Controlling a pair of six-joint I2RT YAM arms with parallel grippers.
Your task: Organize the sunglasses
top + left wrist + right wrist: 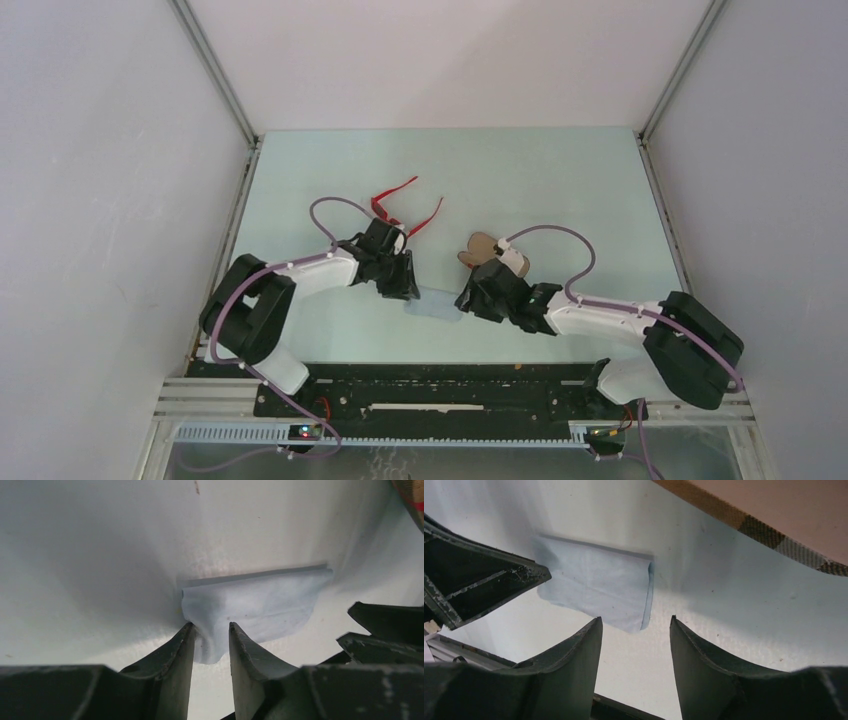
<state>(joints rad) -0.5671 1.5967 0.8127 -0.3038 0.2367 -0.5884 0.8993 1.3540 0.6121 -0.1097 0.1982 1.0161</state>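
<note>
The red sunglasses (404, 211) lie open on the table, just beyond my left wrist. They show in neither wrist view. My left gripper (404, 290) (210, 627) is tipped down onto the pale blue cloth (437, 305) (260, 597). Its jaws stand a little apart, and a rumpled corner of the cloth sits between the fingertips. My right gripper (466, 299) (635, 620) hangs open at the cloth's (599, 587) other side, with a corner of the cloth between its fingers. The cloth's folded edge lies just ahead of its left finger (591, 630).
The brown plaid case (488, 250) (774, 510) lies right behind my right wrist, and its edge shows in the left wrist view's top right corner. Both grippers are close together over the cloth. The black base rail (450, 385) runs along the near edge.
</note>
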